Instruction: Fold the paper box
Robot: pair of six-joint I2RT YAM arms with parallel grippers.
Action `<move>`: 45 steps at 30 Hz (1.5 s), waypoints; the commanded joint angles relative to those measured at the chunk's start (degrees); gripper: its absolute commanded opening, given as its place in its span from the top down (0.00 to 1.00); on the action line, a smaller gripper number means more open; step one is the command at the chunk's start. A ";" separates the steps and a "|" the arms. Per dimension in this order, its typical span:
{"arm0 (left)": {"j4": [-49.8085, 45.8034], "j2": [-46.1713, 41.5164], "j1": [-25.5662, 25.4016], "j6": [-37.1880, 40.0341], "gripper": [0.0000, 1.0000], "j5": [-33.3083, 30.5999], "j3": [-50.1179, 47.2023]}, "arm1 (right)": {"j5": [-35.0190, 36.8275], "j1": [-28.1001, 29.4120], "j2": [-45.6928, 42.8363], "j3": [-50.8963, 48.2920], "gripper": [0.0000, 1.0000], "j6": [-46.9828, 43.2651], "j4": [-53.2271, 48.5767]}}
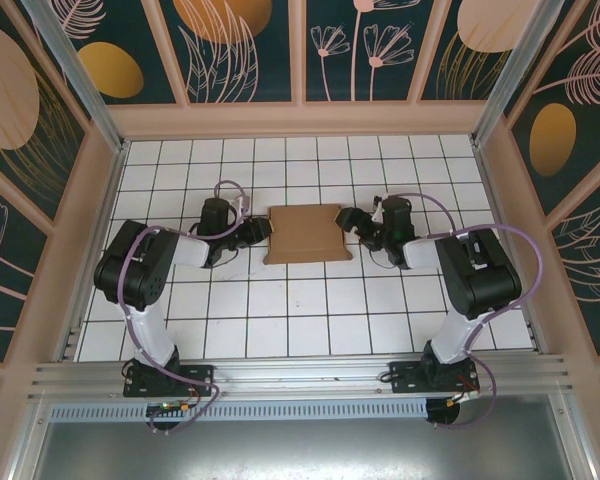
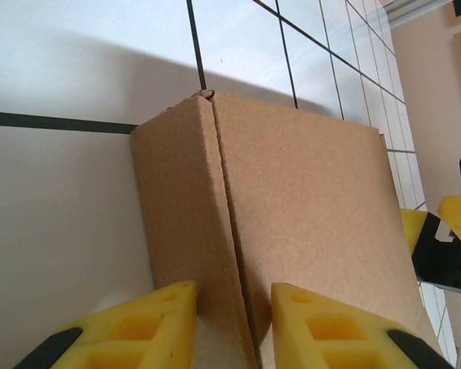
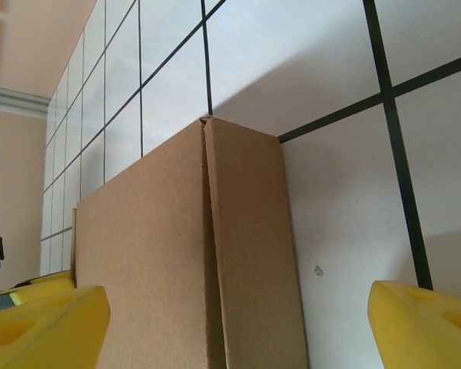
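Observation:
The paper box (image 1: 302, 233) stands with its lid folded over, a brown rectangle in the middle of the tiled floor. My left gripper (image 1: 263, 232) is at its left end. In the left wrist view the jaws (image 2: 234, 327) are drawn close on the ridge where the box's top (image 2: 315, 215) meets its side wall, one yellow finger (image 2: 138, 327) on the wall and the other over the top. My right gripper (image 1: 348, 222) is at the box's right end, wide open. Its jaws (image 3: 238, 330) straddle the box's edge (image 3: 246, 254) without touching it.
White tiled floor (image 1: 300, 320) stretches in front of the box and behind it. Pink frame walls (image 1: 300, 118) close the area at the back and both sides. A metal rail (image 1: 300, 375) carries the arm bases at the near edge.

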 commanded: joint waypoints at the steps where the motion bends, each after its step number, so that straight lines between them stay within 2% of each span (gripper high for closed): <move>1: 4.11 1.85 1.88 -2.29 0.72 3.45 -2.50 | -0.62 -0.06 -1.83 -1.61 0.12 -0.02 1.65; 12: 19.07 6.48 7.57 -9.63 0.76 12.49 -7.95 | -5.28 0.25 -0.97 -2.69 0.09 2.52 5.56; 18: 23.94 9.30 9.07 -12.79 0.80 12.86 -9.58 | -8.29 1.05 0.82 -1.48 0.08 4.05 7.20; 24: 23.20 9.19 9.75 -11.98 0.82 12.57 -9.95 | -11.24 2.02 2.64 -0.26 0.08 4.89 8.76; 29: 21.90 9.21 9.76 -10.79 0.81 12.49 -9.58 | -17.37 3.10 5.50 1.08 0.10 6.85 14.02; 35: 21.35 9.37 9.78 -10.23 0.80 12.47 -9.49 | -20.65 3.73 7.88 1.55 0.24 11.61 21.33; 40: 19.40 8.89 9.79 -9.03 0.80 11.62 -8.98 | -22.62 3.81 7.65 1.44 0.21 12.76 24.33; 45: 18.90 8.80 9.79 -8.84 0.80 11.29 -8.96 | -16.68 2.83 3.63 -3.03 0.14 13.19 27.59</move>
